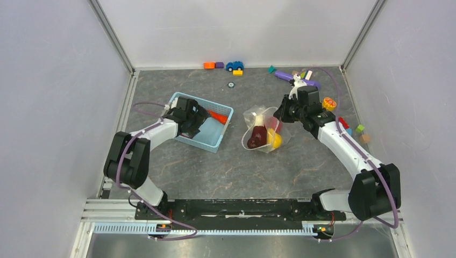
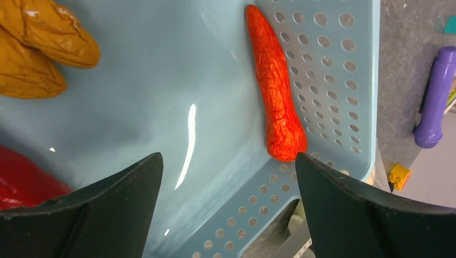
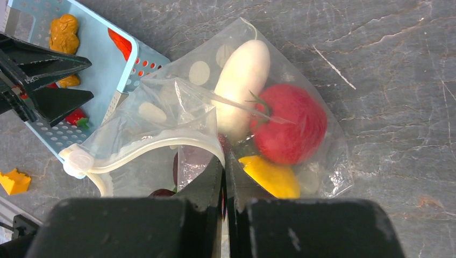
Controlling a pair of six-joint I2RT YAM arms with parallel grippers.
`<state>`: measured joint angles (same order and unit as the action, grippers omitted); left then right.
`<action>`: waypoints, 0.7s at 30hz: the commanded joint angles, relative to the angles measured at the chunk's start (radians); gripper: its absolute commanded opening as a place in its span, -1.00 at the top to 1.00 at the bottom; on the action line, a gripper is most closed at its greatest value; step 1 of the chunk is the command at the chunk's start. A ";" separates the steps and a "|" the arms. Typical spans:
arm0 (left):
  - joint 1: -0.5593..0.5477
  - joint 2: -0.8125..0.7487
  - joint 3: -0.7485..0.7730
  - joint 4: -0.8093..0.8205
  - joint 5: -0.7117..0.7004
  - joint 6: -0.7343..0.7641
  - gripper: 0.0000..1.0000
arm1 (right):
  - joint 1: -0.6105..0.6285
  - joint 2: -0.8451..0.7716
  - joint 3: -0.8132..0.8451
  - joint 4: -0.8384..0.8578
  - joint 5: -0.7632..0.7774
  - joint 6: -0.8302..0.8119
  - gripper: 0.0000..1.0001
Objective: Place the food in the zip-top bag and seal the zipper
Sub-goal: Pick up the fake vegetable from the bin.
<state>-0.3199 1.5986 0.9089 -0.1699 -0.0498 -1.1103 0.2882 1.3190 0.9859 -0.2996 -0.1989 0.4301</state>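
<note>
The clear zip-top bag lies mid-table with its mouth held open. Inside it are a white radish, a red tomato, a yellow pepper and a dark maroon piece. My right gripper is shut on the bag's rim at the pale zipper strip. The white slider tab sits at the strip's left end. My left gripper is open and empty inside the light-blue basket. The orange carrot lies just ahead of its right finger, along the basket wall.
The basket also holds a yellow-brown piece and a red piece. A purple cylinder lies at the back right. Coloured blocks and a blue car line the back wall; more blocks lie at the right.
</note>
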 commanded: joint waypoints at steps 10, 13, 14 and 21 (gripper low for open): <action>0.002 0.161 0.087 0.145 -0.061 -0.174 -0.64 | -0.035 -0.061 -0.033 0.036 0.031 -0.034 0.90; 0.001 0.198 0.123 0.152 -0.049 -0.157 -0.56 | -0.039 -0.056 -0.034 0.035 0.029 -0.036 0.91; 0.000 0.209 0.134 0.151 -0.051 -0.155 -0.54 | -0.040 -0.055 -0.032 0.034 0.030 -0.036 0.91; -0.010 0.260 0.161 0.151 -0.087 -0.151 -0.34 | -0.048 -0.045 -0.033 0.035 0.029 -0.039 0.92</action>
<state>-0.3218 1.8309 1.0355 -0.0414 -0.0795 -1.2388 0.2504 1.2839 0.9527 -0.2993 -0.1822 0.4103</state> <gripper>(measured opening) 0.693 0.047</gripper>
